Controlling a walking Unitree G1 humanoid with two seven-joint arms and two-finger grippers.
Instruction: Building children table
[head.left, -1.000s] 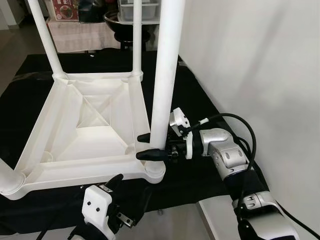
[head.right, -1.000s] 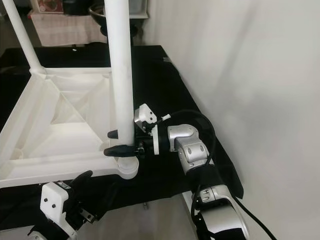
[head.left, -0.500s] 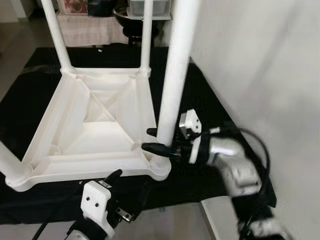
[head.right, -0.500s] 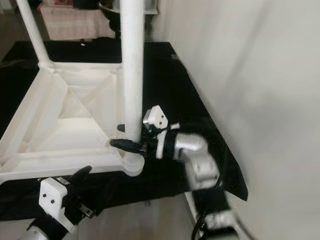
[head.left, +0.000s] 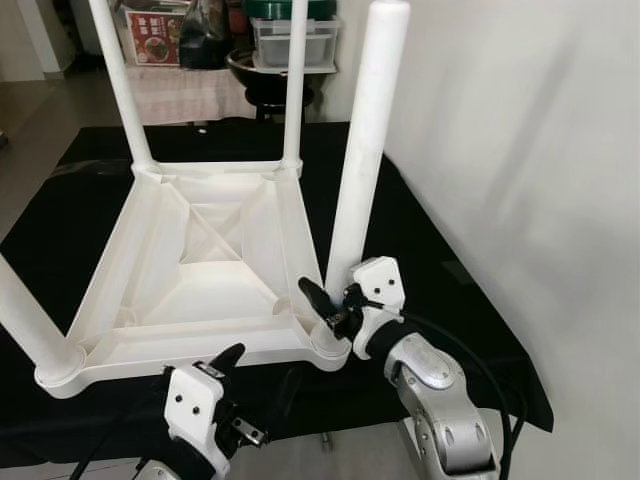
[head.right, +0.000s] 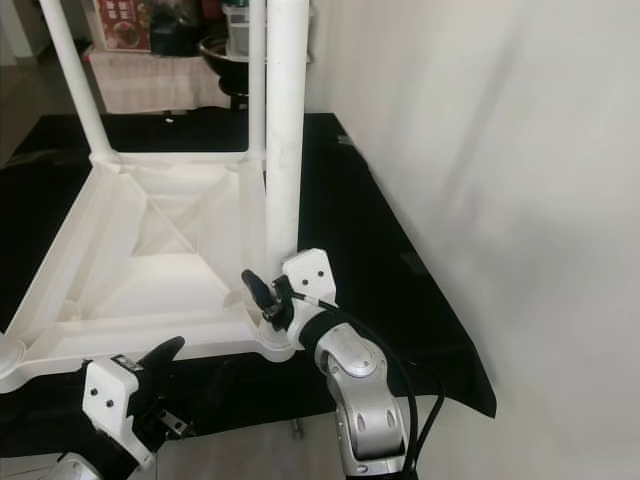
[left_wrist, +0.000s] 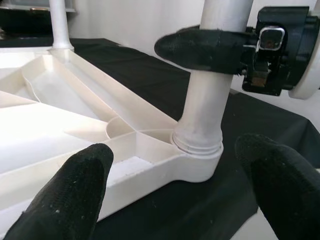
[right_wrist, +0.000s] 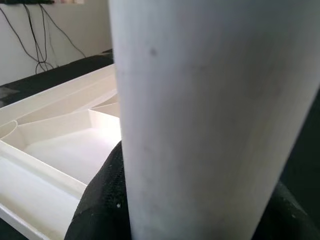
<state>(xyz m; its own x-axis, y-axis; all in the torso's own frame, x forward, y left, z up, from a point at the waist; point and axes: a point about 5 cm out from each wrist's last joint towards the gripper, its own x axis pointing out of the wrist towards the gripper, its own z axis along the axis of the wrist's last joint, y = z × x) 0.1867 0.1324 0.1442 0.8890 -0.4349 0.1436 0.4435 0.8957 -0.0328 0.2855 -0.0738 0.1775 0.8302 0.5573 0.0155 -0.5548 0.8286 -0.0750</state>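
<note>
The right gripper (head.left: 330, 305) has its black fingers (left_wrist: 205, 48) clamped round the near-right leg (head.left: 362, 160), low on the post just above its socket, one finger on each side of the white tube. That leg stands upright in the near-right corner of the table top (head.left: 200, 270), which lies upside down on a black cloth (head.left: 440, 260) so its ribbed underside faces up. Two more legs (head.left: 120, 85) rise from the far corners, and a fourth (head.left: 25, 320) stands at the near-left corner, cut off by the edge of the left eye view. The left gripper (left_wrist: 170, 190) waits below the near edge of the top, its fingers spread wide and holding nothing; its wrist camera looks straight at the socket of the gripped leg between the two pads. A pale wall (head.left: 520, 150) runs along the right side, close to the cloth. At the far end of the room sit a cloth-covered stand (head.left: 190, 85) and a clear bin (head.left: 285, 40).
</note>
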